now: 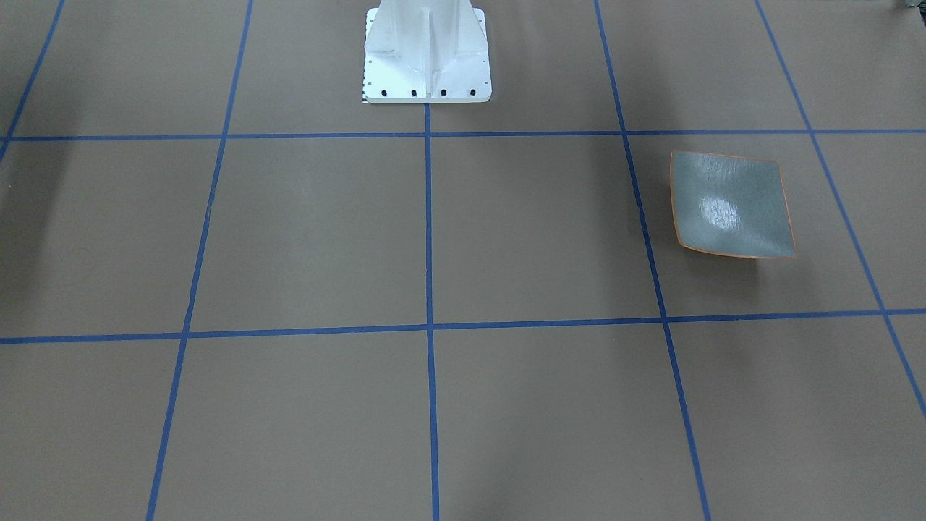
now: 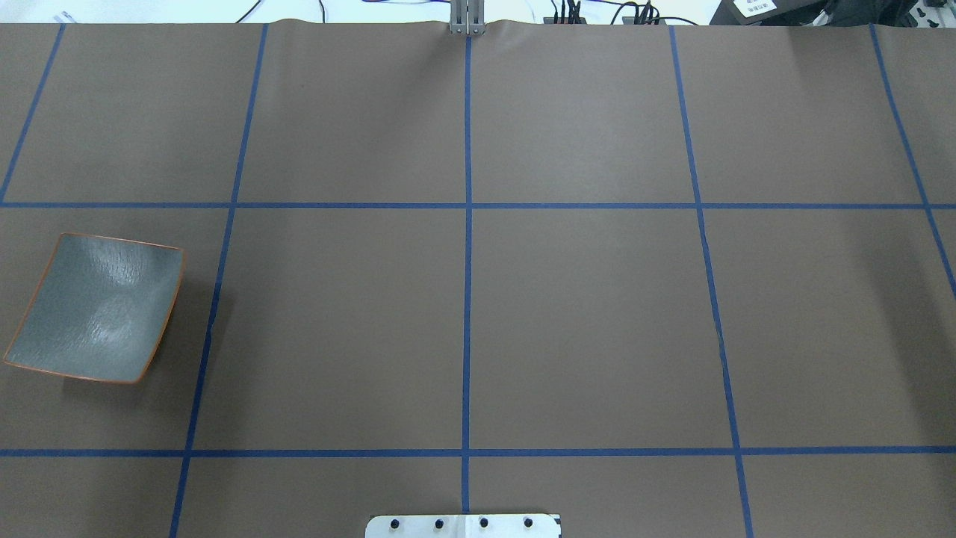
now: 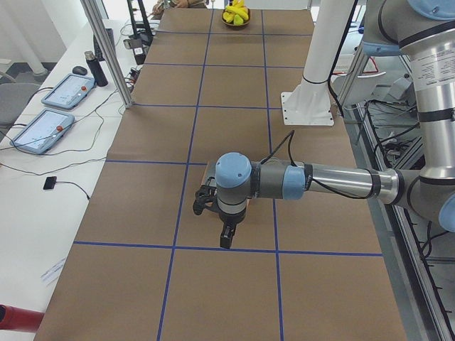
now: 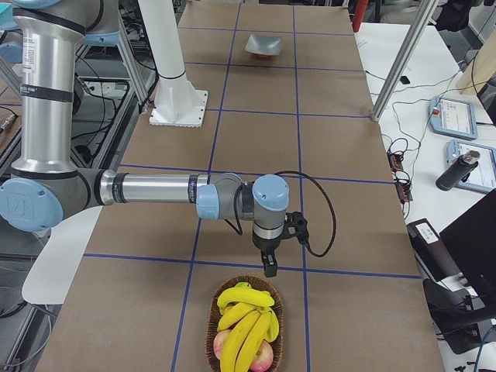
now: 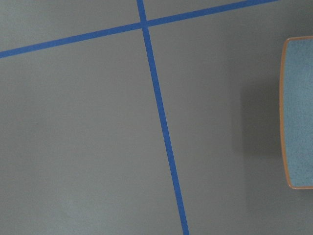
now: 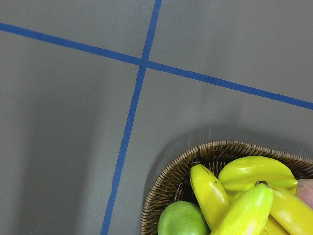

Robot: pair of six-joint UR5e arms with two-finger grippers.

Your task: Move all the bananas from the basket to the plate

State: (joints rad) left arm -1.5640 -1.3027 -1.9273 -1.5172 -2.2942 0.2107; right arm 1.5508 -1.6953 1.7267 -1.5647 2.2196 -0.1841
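Yellow bananas (image 4: 248, 325) are piled in the basket (image 6: 164, 181), far from the plate (image 2: 97, 306), and the state of the left end effector (image 3: 225, 241) and right end effector (image 4: 270, 270) cannot be told.

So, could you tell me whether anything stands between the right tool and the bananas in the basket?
Nothing visible does. The right tool hangs above the bare table just beside the basket, and the bananas lie uncovered at the top of it, with only open air between.
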